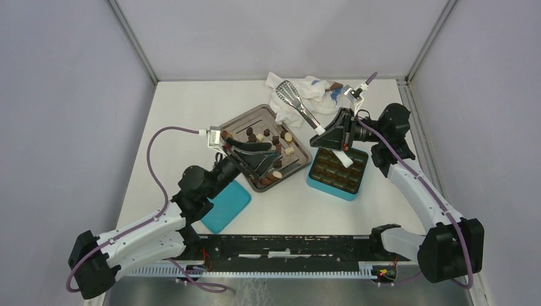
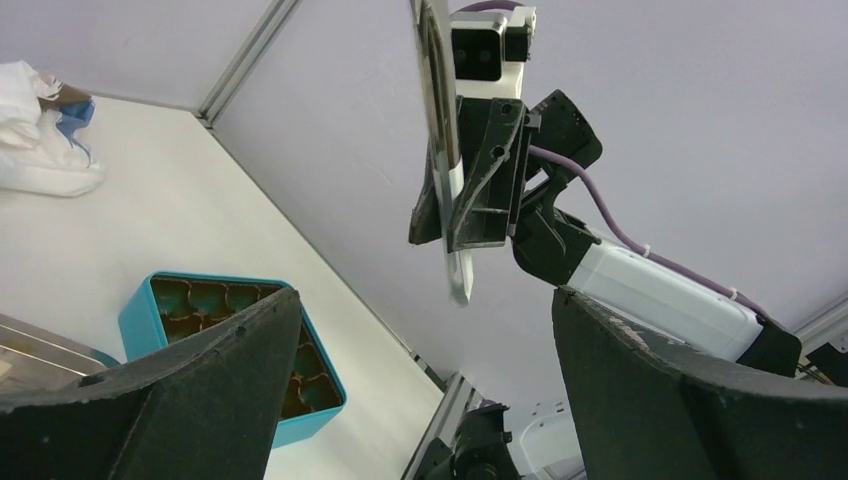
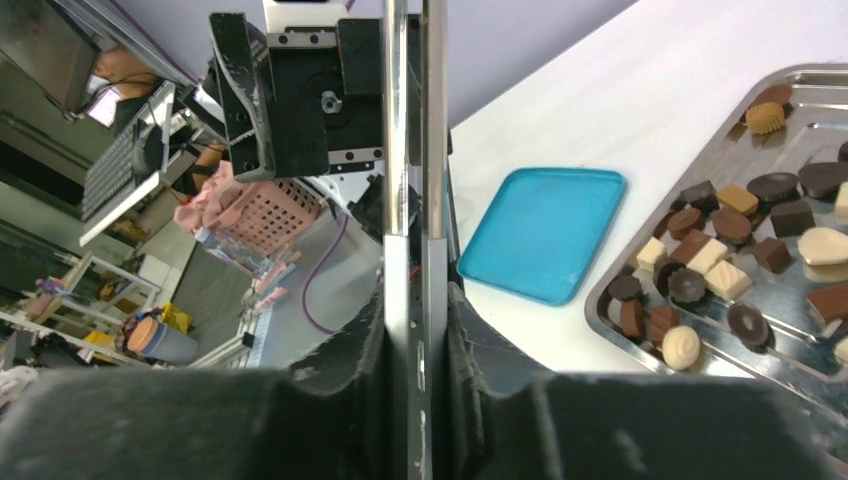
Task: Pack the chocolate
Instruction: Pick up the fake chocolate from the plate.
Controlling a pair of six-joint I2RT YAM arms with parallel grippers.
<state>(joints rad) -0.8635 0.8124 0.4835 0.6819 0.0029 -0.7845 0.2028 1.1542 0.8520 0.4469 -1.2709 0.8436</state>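
The chocolate (image 1: 274, 143) lies as many small dark, light-brown and cream pieces on a steel tray (image 1: 245, 118); the right wrist view shows the chocolate (image 3: 720, 250) close up. My left gripper (image 1: 258, 156) hovers over the tray's near side, open and with nothing in it (image 2: 420, 380). Metal tongs (image 1: 296, 102) are clamped by their handle in my right gripper (image 1: 338, 131), above the teal box (image 1: 338, 171). Their two arms (image 3: 408, 150) run pressed between my right gripper's (image 3: 415, 340) fingers. The box's moulded cells (image 2: 235, 300) look dark.
A teal lid (image 1: 226, 204) lies flat near the left arm, left of the tray. A crumpled white cloth (image 1: 306, 86) with blue marks sits at the back, under the tongs' tips. Walls close the table's left, back and right sides.
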